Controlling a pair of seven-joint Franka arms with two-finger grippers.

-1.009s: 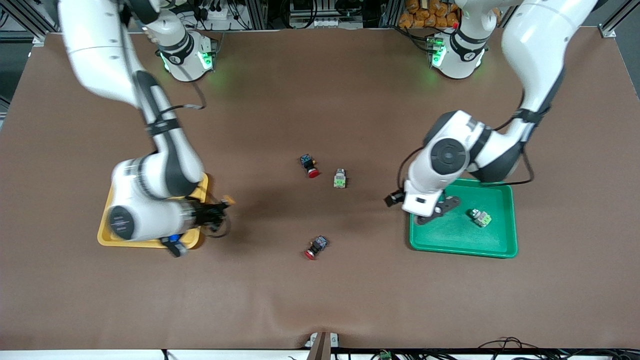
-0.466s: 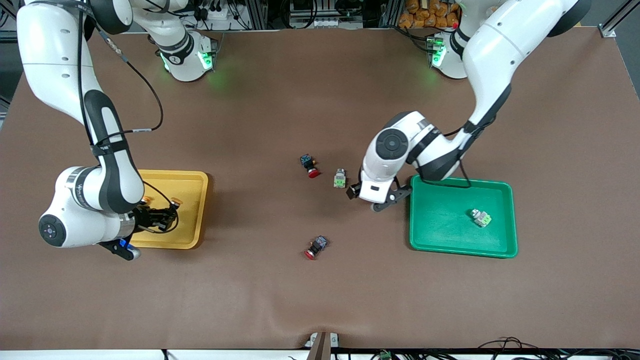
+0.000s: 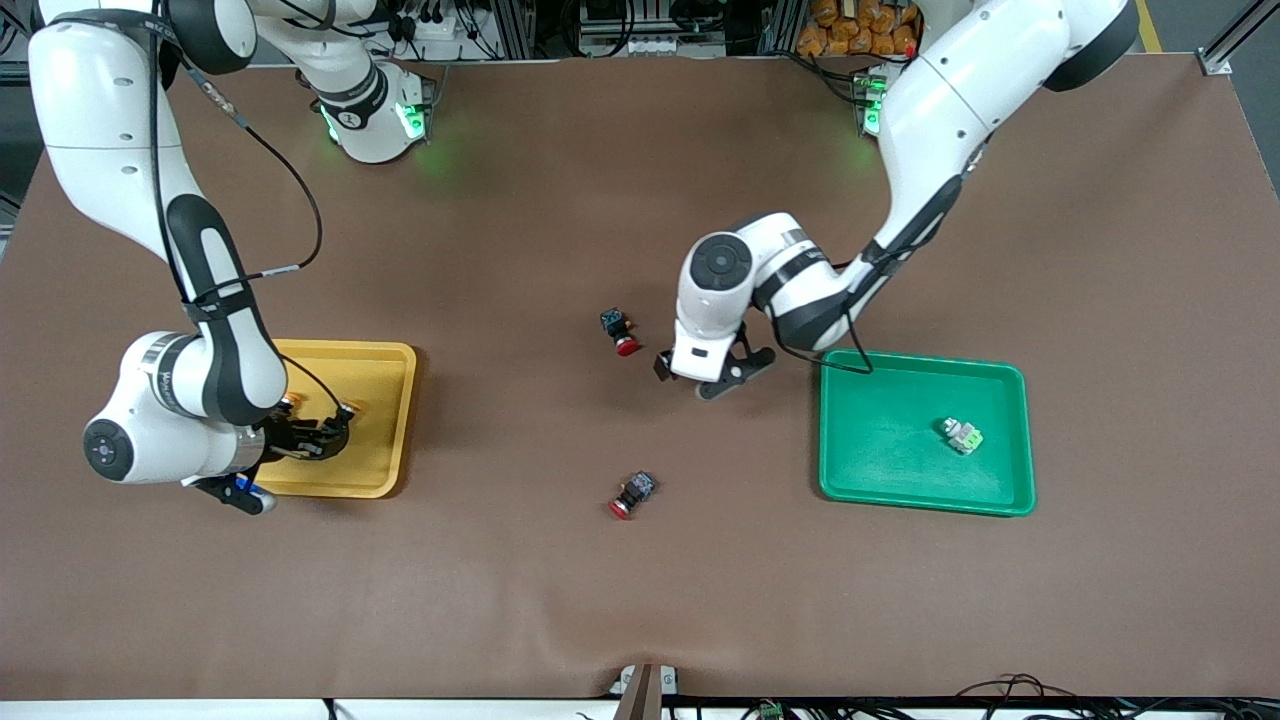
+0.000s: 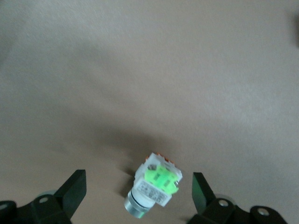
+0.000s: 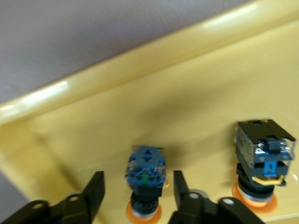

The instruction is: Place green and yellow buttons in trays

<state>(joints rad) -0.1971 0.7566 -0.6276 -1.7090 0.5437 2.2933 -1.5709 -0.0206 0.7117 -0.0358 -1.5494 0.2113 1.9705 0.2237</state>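
Note:
My right gripper [image 3: 316,431] [image 5: 138,187] is low in the yellow tray [image 3: 385,400] [image 5: 140,63], open. A black-and-blue button with an orange-yellow cap [image 5: 145,183] lies on its side between its fingers, with a gap on each side. A second orange-yellow button [image 5: 264,161] lies beside it in that tray. My left gripper [image 3: 715,376] [image 4: 138,189] is open above a grey-white button with a green cap [image 4: 154,184], which lies on the brown table between the two fingers; the front view hides it under the hand. Another green-capped button [image 3: 960,435] lies in the green tray [image 3: 880,445].
Two black-and-blue buttons with red caps lie on the table: one [image 3: 620,332] beside my left gripper toward the right arm's end, the other [image 3: 632,495] nearer the front camera. The green tray's rim [image 3: 822,420] is close to my left hand.
My right gripper swung in over the yellow tray, came down and opened off the orange-yellow button. My left arm moved from the green tray to above the green-capped button on the table.

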